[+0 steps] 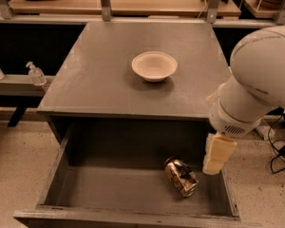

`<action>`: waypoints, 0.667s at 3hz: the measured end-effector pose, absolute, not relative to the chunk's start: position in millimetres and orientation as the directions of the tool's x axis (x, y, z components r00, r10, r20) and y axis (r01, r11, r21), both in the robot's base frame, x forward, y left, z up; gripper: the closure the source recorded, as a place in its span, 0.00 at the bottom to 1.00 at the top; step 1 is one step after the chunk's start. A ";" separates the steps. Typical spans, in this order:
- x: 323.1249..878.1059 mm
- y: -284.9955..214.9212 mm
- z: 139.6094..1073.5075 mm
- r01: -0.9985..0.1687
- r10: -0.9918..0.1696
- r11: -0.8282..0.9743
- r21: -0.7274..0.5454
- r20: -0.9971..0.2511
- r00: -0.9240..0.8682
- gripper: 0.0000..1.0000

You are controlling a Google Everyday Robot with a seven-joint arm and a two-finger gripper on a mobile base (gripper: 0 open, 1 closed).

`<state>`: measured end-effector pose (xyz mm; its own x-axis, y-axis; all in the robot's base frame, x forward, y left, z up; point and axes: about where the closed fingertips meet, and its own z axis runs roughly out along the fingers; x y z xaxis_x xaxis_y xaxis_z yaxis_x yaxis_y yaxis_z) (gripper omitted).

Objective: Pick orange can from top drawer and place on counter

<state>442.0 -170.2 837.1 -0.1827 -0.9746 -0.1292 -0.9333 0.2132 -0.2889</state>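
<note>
The orange can (181,176) lies on its side on the floor of the open top drawer (61,156), toward the right side. It is dented, orange-brown with shiny ends. My gripper (216,155) hangs from the white arm over the drawer's right edge, just right of the can and above it. It holds nothing and is apart from the can. The counter (99,80) is the grey cabinet top behind the drawer.
A cream bowl (154,66) stands on the counter right of its middle. Two small clear bottles (36,73) stand on a shelf at the left. Cables (280,151) lie on the floor at the right. A wooden bench runs along the back.
</note>
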 end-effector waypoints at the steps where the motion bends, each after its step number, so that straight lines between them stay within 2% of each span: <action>1: 442.0 -170.2 837.2 -0.933 -0.975 0.213 -0.289 -0.129 -0.183 0.00; 2: 441.9 -171.1 815.9 -0.952 -0.964 0.222 -0.211 -0.191 -0.183 0.00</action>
<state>441.9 -171.1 815.9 -0.1831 -0.9643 -0.1911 -0.9519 0.2225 -0.2107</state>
